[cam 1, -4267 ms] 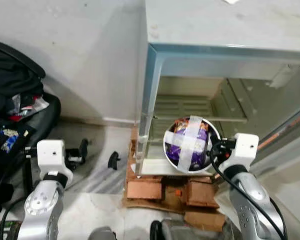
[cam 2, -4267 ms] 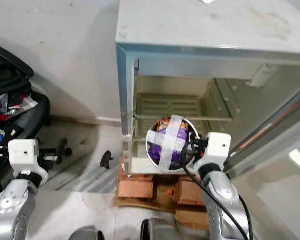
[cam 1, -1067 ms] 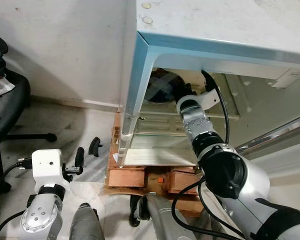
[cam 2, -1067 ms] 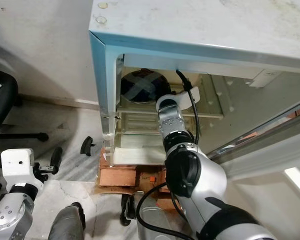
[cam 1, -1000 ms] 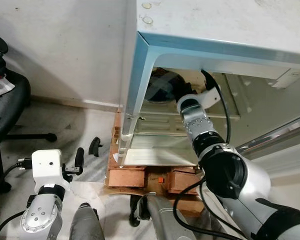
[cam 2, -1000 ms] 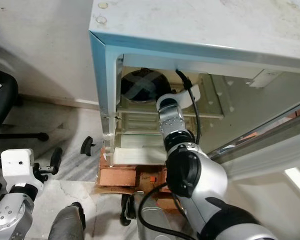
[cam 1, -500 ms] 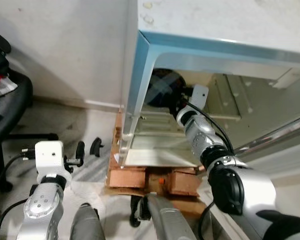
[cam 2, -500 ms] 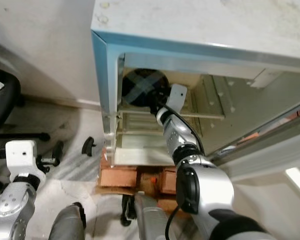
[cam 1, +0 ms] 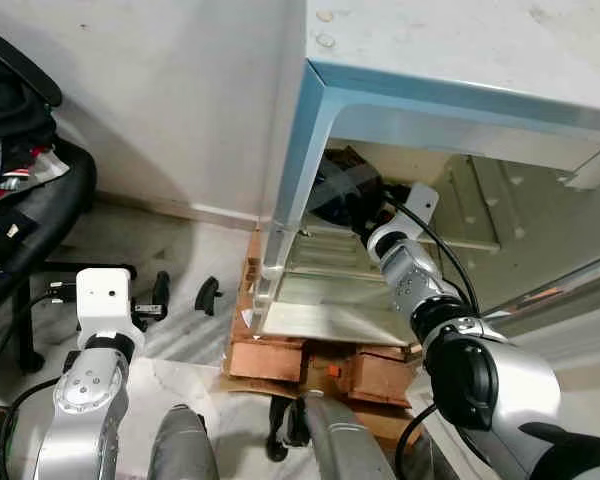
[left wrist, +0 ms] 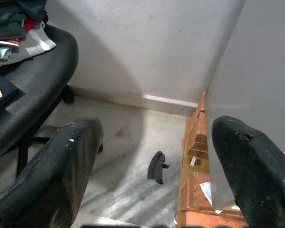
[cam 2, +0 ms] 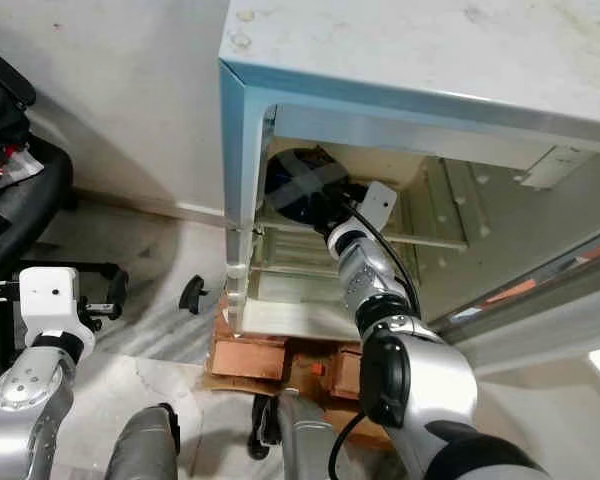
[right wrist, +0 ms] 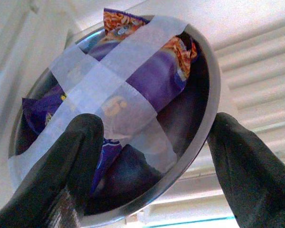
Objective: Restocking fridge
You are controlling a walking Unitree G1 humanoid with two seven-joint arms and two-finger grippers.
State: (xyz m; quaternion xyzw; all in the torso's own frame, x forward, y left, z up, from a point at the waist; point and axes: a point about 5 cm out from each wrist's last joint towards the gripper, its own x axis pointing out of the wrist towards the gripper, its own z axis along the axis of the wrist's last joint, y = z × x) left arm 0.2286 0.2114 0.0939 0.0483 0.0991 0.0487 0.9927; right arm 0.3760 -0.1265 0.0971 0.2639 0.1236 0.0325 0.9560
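A steel bowl (right wrist: 123,118) holding a purple snack packet under crossed white tape rests on the upper shelf (cam 2: 430,228) of the open fridge (cam 2: 400,50), at its left side. My right arm reaches into the fridge. My right gripper (cam 2: 332,205) is open, with one finger (right wrist: 76,156) in front of the bowl's near side and the other beside its rim. The bowl also shows in the head views (cam 1: 342,188). My left gripper (left wrist: 154,128) hangs open low at my left side (cam 1: 160,296), pointing at the floor.
The fridge stands on bricks and cardboard (cam 1: 280,358). Its door (cam 1: 570,290) swings out to the right. A black office chair (cam 1: 25,215) piled with clothes stands at the left. A small black curved piece (left wrist: 156,167) lies on the floor beside the fridge.
The bowl, first held in front of the fridge, now sits on the upper shelf. My right wrist has moved forward into the fridge. The whole view has shifted.
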